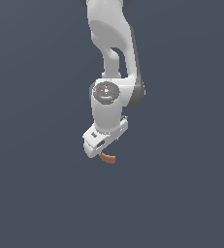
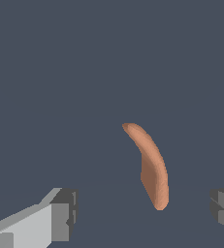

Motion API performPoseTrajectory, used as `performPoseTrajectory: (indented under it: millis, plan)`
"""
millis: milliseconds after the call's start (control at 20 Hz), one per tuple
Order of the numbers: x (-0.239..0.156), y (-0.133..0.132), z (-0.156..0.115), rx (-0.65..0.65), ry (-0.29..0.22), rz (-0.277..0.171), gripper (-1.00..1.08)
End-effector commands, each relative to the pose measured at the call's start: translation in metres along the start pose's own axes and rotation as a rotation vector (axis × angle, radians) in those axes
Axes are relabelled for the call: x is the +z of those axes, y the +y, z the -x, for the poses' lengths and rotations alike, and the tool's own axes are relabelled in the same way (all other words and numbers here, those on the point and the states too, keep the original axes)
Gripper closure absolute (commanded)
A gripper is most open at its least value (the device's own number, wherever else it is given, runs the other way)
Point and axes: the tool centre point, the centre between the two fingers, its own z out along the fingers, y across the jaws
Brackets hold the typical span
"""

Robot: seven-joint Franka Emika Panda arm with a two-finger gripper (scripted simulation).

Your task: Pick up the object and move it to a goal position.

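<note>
We see only a flat, dark slate-blue backdrop [image 1: 36, 193] — evenly lit, unbroken, with no visible seams or edges.

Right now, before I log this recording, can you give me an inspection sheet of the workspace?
Surface: plain dark blue-grey floor, no marks or edges seen.
Job's things: small orange-brown curved strip, lying on the surface, partly hidden under the arm in the exterior view; no goal marker seen.
Clutter: nothing seen.
Grippers: white robot gripper open, its grey fingers spread on either side of the strip, not touching it.
Cables: nothing seen.
Surroundings: only the white robot arm; nothing else seen.
</note>
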Motion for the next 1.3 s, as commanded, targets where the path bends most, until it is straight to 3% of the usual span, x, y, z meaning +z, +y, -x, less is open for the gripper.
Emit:
performPoseTrajectory:
  millis: [0, 600, 1250]
  plan:
    - [0.005, 0.004, -0.001, -0.069, 0.002, 0.002, -0.92]
    - [0.020, 0.018, -0.006, -0.296, 0.009, 0.007, -0.92]
    - [0.030, 0.020, -0.006, -0.335, 0.010, 0.007, -0.92]
